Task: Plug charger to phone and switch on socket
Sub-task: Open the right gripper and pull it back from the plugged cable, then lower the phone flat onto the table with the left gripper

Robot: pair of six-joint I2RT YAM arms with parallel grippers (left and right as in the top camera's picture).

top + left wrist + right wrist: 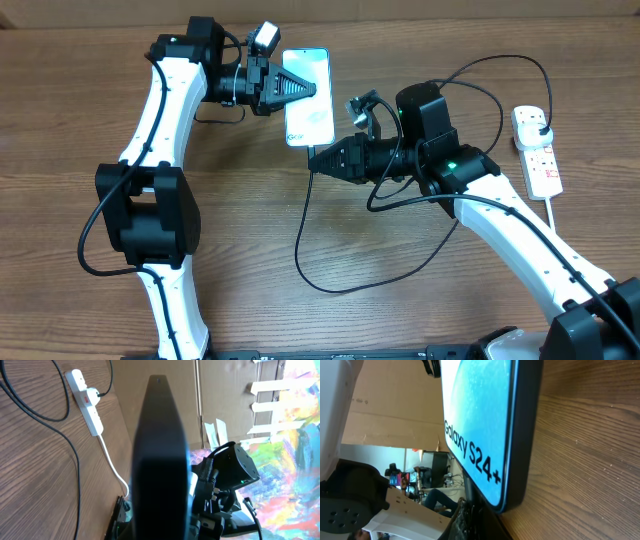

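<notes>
Clearly left pincer [311,90] grips phone [308,122] (edgewise)

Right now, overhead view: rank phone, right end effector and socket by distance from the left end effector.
From the left end effector:
1. phone: right at its tip, overlapping it in this view.
2. right end effector: just past the phone's lower edge.
3. socket: far off on the right side.

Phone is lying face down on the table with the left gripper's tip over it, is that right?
No, the phone is face up: the overhead view shows its blue screen. It is above the table, with the left gripper holding its edge.
</notes>
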